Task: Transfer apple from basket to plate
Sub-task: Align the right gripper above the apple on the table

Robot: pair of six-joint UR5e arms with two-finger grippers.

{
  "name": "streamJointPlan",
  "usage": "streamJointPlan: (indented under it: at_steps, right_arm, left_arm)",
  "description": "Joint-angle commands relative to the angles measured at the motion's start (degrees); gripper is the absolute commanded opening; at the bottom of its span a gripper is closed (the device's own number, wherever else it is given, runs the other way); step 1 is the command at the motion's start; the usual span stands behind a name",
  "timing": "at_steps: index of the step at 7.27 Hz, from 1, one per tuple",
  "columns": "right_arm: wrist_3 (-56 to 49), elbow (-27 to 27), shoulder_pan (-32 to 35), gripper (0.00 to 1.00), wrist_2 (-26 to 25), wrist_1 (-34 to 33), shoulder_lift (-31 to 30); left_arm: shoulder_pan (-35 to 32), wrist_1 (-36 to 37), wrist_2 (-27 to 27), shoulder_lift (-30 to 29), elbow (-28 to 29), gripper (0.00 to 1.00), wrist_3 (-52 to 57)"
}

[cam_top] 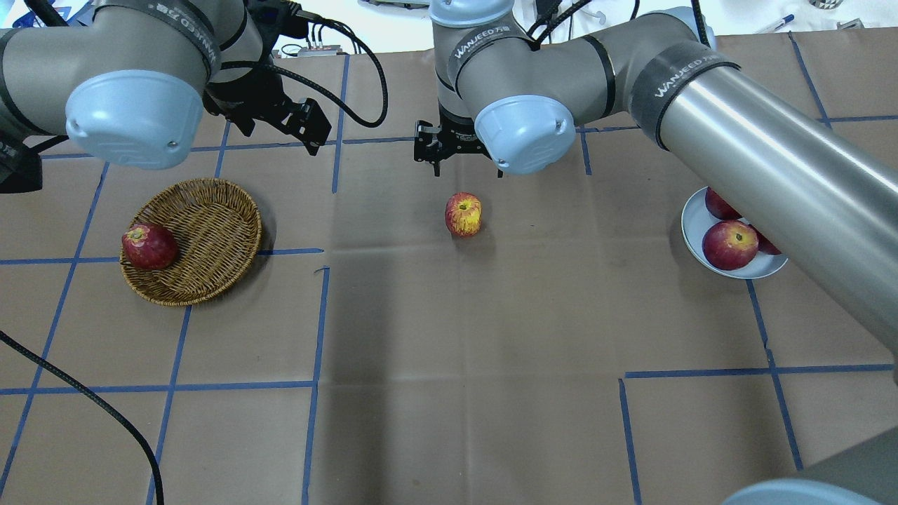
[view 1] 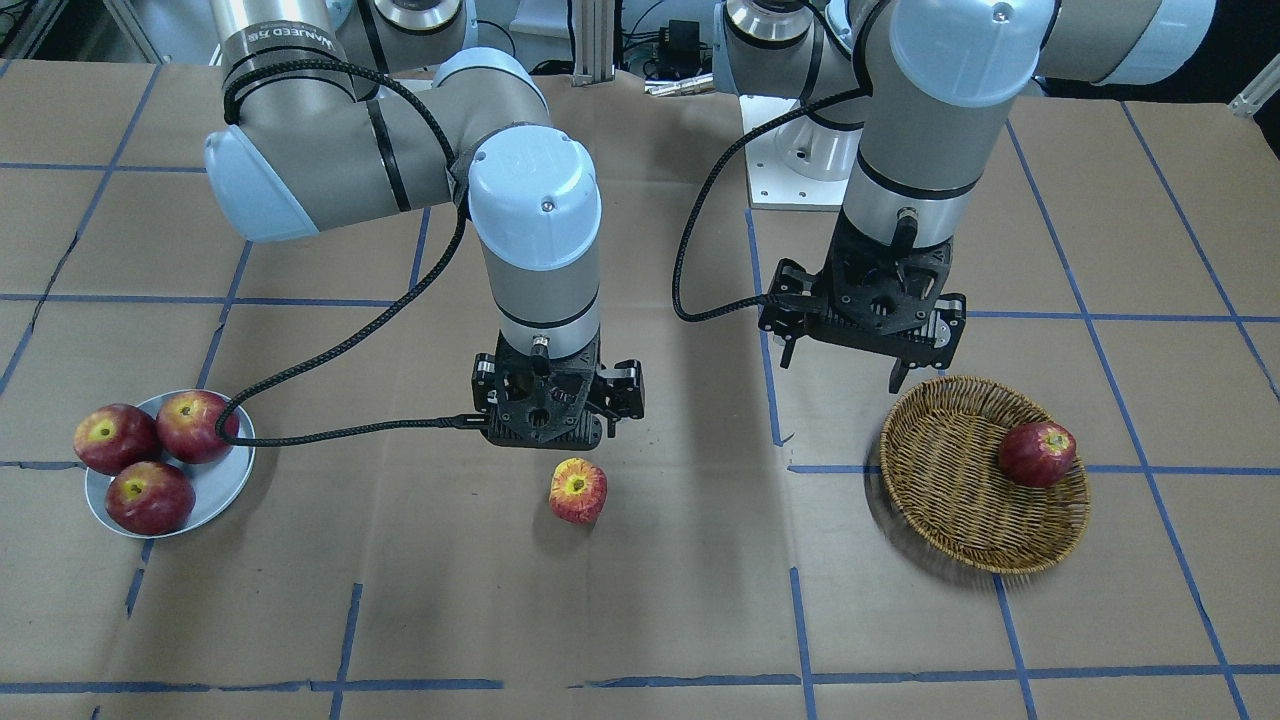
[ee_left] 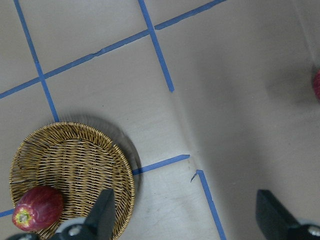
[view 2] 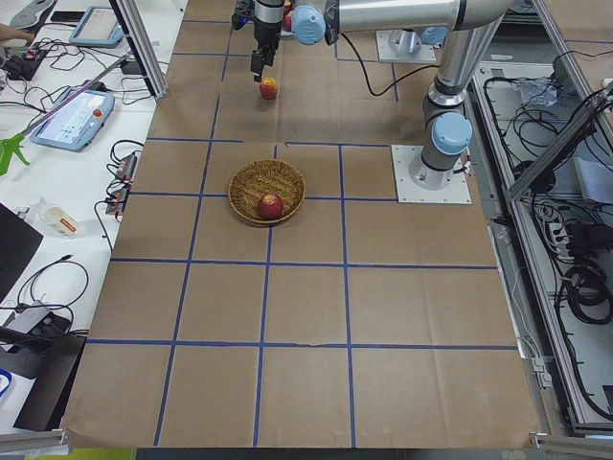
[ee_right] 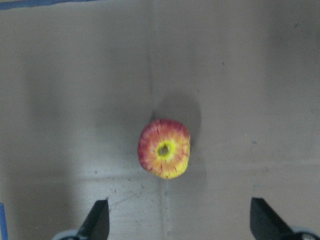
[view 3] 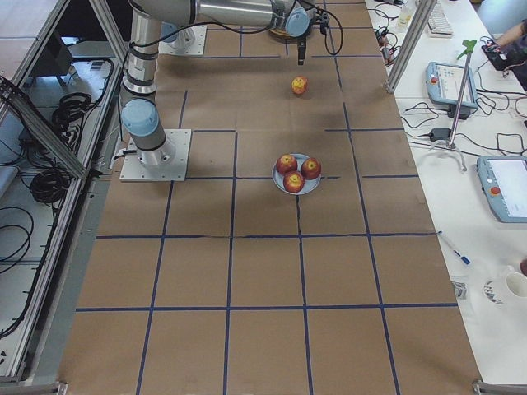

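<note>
The yellow-streaked apple (view 1: 577, 491) lies on the bare table at the middle, outside both basket and plate; it also shows in the overhead view (cam_top: 463, 214) and the right wrist view (ee_right: 164, 155). My right gripper (view 1: 555, 425) hangs open and empty just above and behind it, with its fingers (ee_right: 97, 220) spread wide. The wicker basket (cam_top: 203, 217) holds one dark red apple (cam_top: 149, 246). My left gripper (cam_top: 280, 137) is open and empty above the table beside the basket's rim on the side toward the table's middle. The grey-blue plate (view 1: 215, 490) carries three dark red apples.
Brown paper with a blue tape grid covers the table. The right arm's long tube (cam_top: 772, 161) crosses over part of the plate in the overhead view. A black cable (view 1: 340, 350) loops from the right wrist towards the plate.
</note>
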Motion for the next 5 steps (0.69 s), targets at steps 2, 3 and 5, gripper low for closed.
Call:
streamJointPlan:
  at_steps: [2, 3, 5]
  right_arm:
    - [-7.09, 0.91, -2.88, 1.00, -0.15, 5.19, -3.55]
    - [-7.16, 0.92, -2.90, 1.00, -0.15, 5.27, -3.61]
    - [-7.16, 0.92, -2.90, 1.00, -0.15, 5.27, -3.61]
  left_arm:
    - [0.01, -1.67, -1.00, 1.02, 0.07, 1.00, -5.15]
    - [0.18, -1.67, -1.17, 1.03, 0.07, 1.00, -5.15]
    - [0.18, -1.67, -0.65, 0.68, 0.50, 1.00, -5.15]
